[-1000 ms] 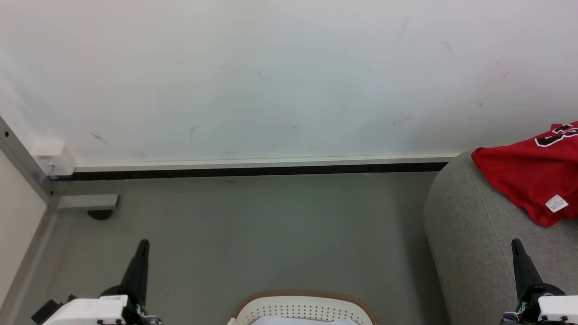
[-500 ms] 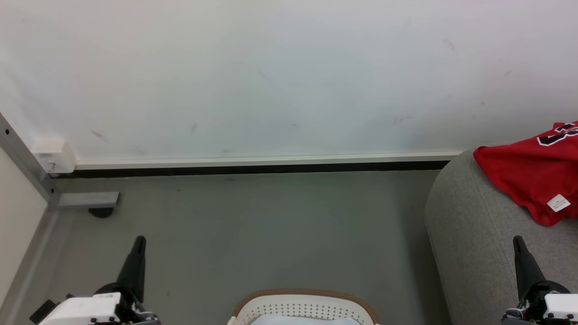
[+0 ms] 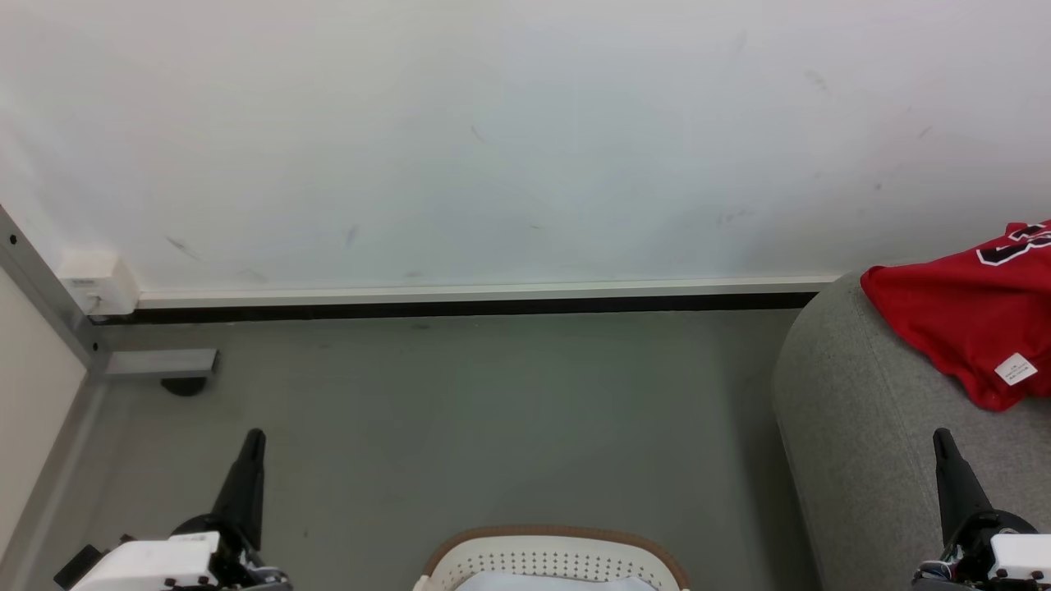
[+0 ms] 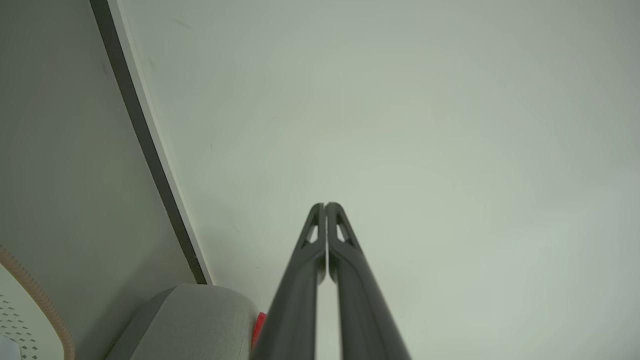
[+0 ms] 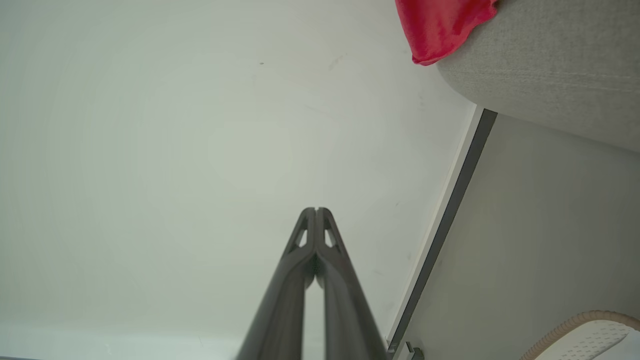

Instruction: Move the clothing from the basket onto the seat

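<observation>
The red clothing (image 3: 961, 316) lies on the grey seat (image 3: 854, 427) at the right, its white tag facing me; its hem (image 5: 440, 27) lies near the seat's rounded edge (image 5: 545, 85). The cream basket (image 3: 554, 558) with its brown rim sits on the floor at the bottom centre, a pale fabric inside it. My left gripper (image 3: 253, 437) is shut and empty at the lower left, well left of the basket. My right gripper (image 3: 941, 435) is shut and empty over the seat's front, below the clothing. Both wrist views show fingertips (image 4: 325, 206) (image 5: 316, 210) pressed together.
A white wall (image 3: 493, 139) with a dark baseboard (image 3: 460, 308) runs across the back. A grey metal frame with a foot (image 3: 156, 365) stands at the left corner. Grey floor (image 3: 493, 410) lies between the basket and the wall.
The view has shifted slightly. My grippers and the clothing stay where they were.
</observation>
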### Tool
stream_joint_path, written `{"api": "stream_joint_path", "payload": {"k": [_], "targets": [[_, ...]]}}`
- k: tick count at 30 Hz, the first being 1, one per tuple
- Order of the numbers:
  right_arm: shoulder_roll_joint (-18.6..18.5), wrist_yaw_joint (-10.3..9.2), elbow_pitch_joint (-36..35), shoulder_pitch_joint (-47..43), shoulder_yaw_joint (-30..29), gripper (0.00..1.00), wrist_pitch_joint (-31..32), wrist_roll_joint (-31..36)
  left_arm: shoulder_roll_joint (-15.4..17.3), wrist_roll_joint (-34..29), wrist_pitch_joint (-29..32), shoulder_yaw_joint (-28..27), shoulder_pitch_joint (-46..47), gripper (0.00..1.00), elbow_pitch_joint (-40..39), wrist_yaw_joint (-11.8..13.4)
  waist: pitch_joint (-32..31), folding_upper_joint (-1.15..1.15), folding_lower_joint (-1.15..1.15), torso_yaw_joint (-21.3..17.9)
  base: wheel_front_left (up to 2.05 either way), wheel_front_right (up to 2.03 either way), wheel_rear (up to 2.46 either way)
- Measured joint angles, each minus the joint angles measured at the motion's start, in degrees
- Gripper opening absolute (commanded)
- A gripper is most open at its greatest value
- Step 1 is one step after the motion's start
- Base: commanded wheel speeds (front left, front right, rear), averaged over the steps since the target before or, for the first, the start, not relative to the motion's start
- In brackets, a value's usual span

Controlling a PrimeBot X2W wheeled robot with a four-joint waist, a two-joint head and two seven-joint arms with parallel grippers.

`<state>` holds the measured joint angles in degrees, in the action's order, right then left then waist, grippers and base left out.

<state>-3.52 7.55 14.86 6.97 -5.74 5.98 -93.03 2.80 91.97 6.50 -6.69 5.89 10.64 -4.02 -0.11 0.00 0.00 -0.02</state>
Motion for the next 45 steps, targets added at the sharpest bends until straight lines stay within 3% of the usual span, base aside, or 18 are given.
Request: {"api": "stream_joint_path", "payload": {"k": [45], "targets": [[-0.4, 0.0, 0.0, 0.0, 0.7, 0.0, -0.5, -0.5, 0.0, 0.0, 0.0, 0.0, 0.0, 0.0, 0.0, 0.0, 0.0, 0.0, 0.0, 0.0, 0.0, 0.0, 0.0]]}}
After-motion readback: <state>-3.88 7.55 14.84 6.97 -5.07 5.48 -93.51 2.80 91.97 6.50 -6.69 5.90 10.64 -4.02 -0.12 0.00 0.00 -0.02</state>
